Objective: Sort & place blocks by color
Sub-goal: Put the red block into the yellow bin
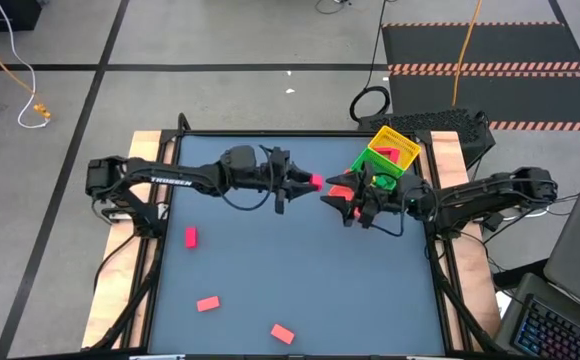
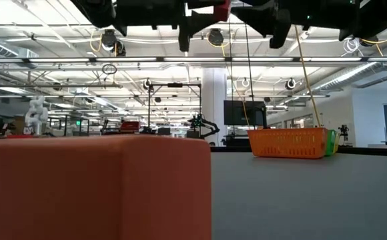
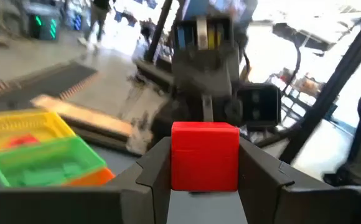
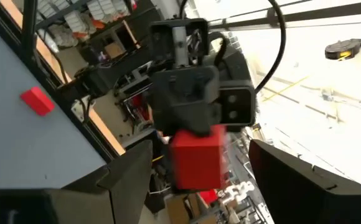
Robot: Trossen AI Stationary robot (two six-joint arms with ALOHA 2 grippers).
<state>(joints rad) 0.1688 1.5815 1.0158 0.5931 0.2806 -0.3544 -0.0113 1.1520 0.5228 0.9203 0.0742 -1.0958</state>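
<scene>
Robotics lab: open hall with ceiling lights (image 2: 60,41), equipment racks (image 2: 173,107), taped concrete floor (image 1: 220,40), and a laptop (image 1: 560,325) beside table (image 1: 300,270).

Both arms reach inward above the table and meet tip to tip near its far middle. The left gripper (image 1: 315,182) points toward the right arm, its fingers (image 3: 155,168) clamped on a red block (image 3: 205,155). The right gripper (image 1: 330,197) faces it, fingers (image 4: 127,171) spread wide.

Matt smooth red block (image 3: 204,155), plastic mesh tray (image 1: 386,158), matt tbl (image 1: 300,280)
</scene>
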